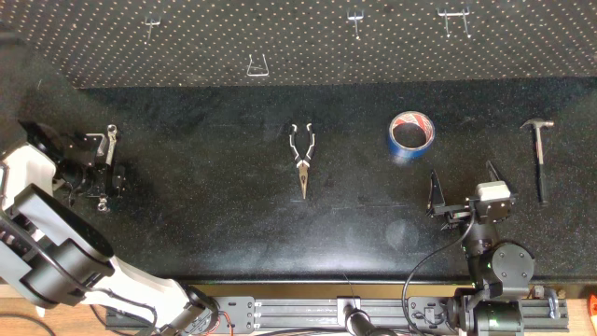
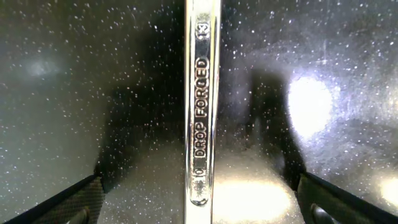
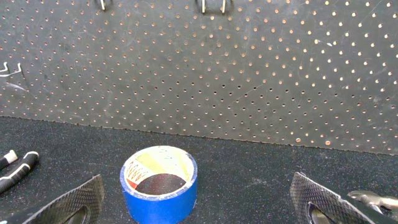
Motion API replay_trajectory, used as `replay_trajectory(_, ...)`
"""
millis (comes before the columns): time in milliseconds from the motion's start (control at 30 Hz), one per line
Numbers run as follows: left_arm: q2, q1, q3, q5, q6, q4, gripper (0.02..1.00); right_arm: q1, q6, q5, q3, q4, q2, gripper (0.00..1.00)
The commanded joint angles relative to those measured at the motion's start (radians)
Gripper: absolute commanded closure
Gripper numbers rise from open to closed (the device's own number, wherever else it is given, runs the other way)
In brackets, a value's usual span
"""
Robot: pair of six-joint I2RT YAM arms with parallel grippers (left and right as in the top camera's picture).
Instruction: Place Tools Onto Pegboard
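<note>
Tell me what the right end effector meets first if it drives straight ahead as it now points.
Probably the pegboard; the blue tape roll, lying between the right end effector and the pegboard, sits lower, so the gripper would pass above it.

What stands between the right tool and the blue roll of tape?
Nothing visible. The open right tool faces the roll of tape, and only bare black mat lies between them.

Black speckled tabletop (image 1: 233, 215); bright glare patches (image 2: 309, 102) on it; metal rail (image 1: 308, 306) along near edge.
</note>
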Motion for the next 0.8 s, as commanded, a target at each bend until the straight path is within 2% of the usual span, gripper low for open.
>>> replay_trajectory(33, 0.051, 0.006, 0.008, 0.015, 0.006, 0.004, 0.025, 0.006, -0.011, -0.002, -0.004, -0.003, -0.007, 0.025)
replay_trajectory(133, 0.051, 0.007, 0.006, 0.022, -0.003, 0.004, 0.045, 0.006, -0.011, -0.002, -0.004, -0.003, -0.007, 0.025)
replay_trajectory(167, 0.051, 0.007, 0.006, 0.022, -0.003, 0.004, 0.22, 0.006, -0.011, -0.002, -0.004, -0.003, -0.007, 0.025)
replay_trajectory(200, 0.051, 0.007, 0.006, 0.022, -0.003, 0.002, 0.553, 0.006, -0.011, -0.002, -0.004, -0.003, -0.007, 0.025)
replay_trajectory(267, 0.051, 0.007, 0.006, 0.022, -0.003, -0.006, 0.851, 0.006, -0.011, -0.002, -0.004, -0.003, -0.007, 0.025)
replay_trajectory(300, 0.051, 0.007, 0.006, 0.022, -0.003, -0.012, 0.961, 0.006, -0.011, -0.002, -0.004, -0.003, -0.007, 0.025)
replay_trajectory(333, 0.051, 0.007, 0.006, 0.023, -0.004, -0.015, 0.989, 0.006, -0.011, -0.002, -0.004, -0.003, -0.007, 0.025)
replay_trajectory(567, 0.03, 0.006, 0.006, 0.045, -0.143, -0.002, 0.989, 0.006, -0.011, -0.002, -0.004, -0.003, -0.007, 0.025)
replay_trajectory(700, -0.254, -0.037, 0.006, 0.038, -0.303, 0.071, 0.989, 0.006, -0.011, -0.002, -0.004, -0.003, -0.007, 0.025)
replay_trajectory(800, -0.526, -0.167, -0.089, 0.01, -0.327, 0.117, 0.989, 0.006, -0.011, -0.002, -0.004, -0.003, -0.007, 0.025)
